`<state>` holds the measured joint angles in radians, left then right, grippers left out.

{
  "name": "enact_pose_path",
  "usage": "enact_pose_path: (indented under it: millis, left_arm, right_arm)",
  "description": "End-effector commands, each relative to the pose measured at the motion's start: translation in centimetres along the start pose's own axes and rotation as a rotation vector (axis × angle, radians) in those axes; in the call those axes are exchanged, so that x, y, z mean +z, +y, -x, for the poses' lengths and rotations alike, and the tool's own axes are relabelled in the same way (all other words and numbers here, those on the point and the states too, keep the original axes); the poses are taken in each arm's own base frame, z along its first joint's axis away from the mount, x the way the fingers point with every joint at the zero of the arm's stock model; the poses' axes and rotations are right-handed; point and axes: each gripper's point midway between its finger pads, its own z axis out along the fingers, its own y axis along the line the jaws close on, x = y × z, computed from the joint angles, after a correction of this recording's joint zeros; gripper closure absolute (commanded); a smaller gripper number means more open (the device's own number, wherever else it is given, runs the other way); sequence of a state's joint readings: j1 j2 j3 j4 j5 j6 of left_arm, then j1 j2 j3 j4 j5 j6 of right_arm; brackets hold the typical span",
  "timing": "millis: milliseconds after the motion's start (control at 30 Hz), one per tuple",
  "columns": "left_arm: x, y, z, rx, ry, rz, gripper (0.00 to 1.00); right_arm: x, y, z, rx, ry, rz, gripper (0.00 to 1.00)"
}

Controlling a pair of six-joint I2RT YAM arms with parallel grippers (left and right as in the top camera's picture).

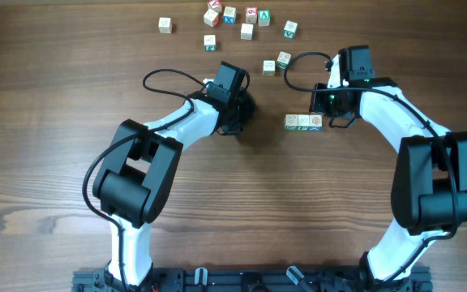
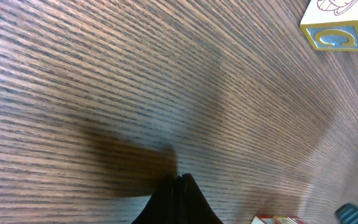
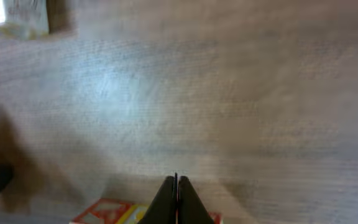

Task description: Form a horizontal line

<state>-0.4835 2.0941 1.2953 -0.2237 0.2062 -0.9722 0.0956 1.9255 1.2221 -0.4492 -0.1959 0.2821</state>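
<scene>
Right gripper (image 3: 176,182): jaws pressed together, empty, tip just beside right end of the horizontal line (image 1: 304,122); contact unclear. Left gripper (image 2: 180,182): pinched closed, empty, left of the line, apart. Loose cubes (image 1: 246,31) scattered far side.

The right wrist view is blurred throughout, and a red-and-yellow cube (image 3: 114,213) is cut off by the bottom edge. Overhead, the marks on the horizontal line (image 1: 304,122) and the scattered cubes (image 1: 246,31) are too small to be read.
</scene>
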Motion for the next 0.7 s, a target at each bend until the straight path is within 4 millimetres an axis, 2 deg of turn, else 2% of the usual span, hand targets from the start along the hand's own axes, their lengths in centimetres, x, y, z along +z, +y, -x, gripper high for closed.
enact_pose_path:
  millis: [0,67,167,233,300,333,400,433,467,500,633,667]
  left_arm:
    - [1.2,2.1,-0.7,-0.001,0.007,0.062,0.96]
    - [0.4,1.5,-0.4,0.089,0.008,0.039,0.96]
    - [-2.2,0.8,0.8,0.209,-0.041,0.053,0.96]
    - [-5.9,1.3,2.4,0.268,-0.143,0.142,0.96]
    - [-9.9,1.8,3.8,0.299,-0.245,0.232,0.96]
    - [-12.9,2.2,4.4,0.306,-0.310,0.287,0.96]
    - [-18.0,2.6,4.6,0.312,-0.394,0.346,0.96]
    - [-19.8,2.6,4.3,0.314,-0.412,0.352,0.96]
    - [-22.4,2.5,3.6,0.313,-0.425,0.338,0.96]
    - [-25.6,2.4,2.3,0.314,-0.437,0.304,0.96]
    - [-31.6,2.3,-0.3,0.337,-0.475,0.221,0.96]
    - [-32.9,2.4,-0.9,0.341,-0.487,0.198,0.90]
  right_arm:
    - [-0.9,-3.1,2.5,0.044,-0.083,-0.170,0.96]
    - [-2.9,-3.4,4.0,0.070,-0.099,-0.182,0.96]
    - [-7.2,-3.7,6.2,0.096,-0.151,-0.184,0.96]
    - [-11.2,-3.8,7.4,0.106,-0.213,-0.181,0.96]
    - [-14.6,-3.7,7.7,0.114,-0.267,-0.175,0.96]
    - [-16.9,-3.5,7.6,0.116,-0.299,-0.171,0.96]
    - [-20.1,-2.8,7.0,0.110,-0.339,-0.157,0.96]
    - [-21.8,-2.1,6.5,0.093,-0.358,-0.137,0.96]
    - [-23.5,-1.2,5.9,0.065,-0.374,-0.107,0.96]
    - [-26.2,0.5,4.5,0.024,-0.400,-0.047,0.96]
    - [-31.6,2.5,1.4,-0.013,-0.472,0.026,0.96]
    - [-33.3,2.7,0.2,-0.019,-0.500,0.032,0.92]
